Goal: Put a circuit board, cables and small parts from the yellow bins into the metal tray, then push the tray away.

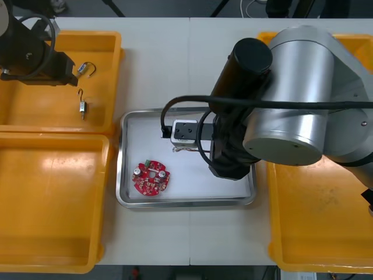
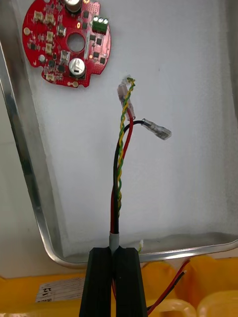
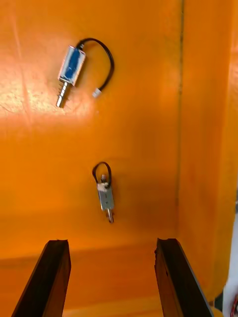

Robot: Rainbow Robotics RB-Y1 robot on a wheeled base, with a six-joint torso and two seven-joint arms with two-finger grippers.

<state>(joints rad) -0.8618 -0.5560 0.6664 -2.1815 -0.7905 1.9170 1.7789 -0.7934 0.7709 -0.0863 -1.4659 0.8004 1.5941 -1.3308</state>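
While the right gripper (image 2: 115, 250) is clamped on the red and yellow cable (image 2: 121, 148), whose loose ends reach over the white floor of the metal tray (image 2: 25, 163), it should lower the cable flat, clear of the circuit board (image 2: 69, 42) beyond, before letting go. Farther off, the left gripper (image 3: 111, 245) hovers, jaws apart, above two small metal parts (image 3: 105, 195) in a yellow bin (image 3: 208, 148)

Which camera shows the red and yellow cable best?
The right wrist view: the red and yellow cable runs from the right gripper, shut on it, over the metal tray. In the front view the right arm mostly covers it. The left wrist view has the open left gripper over a yellow bin.
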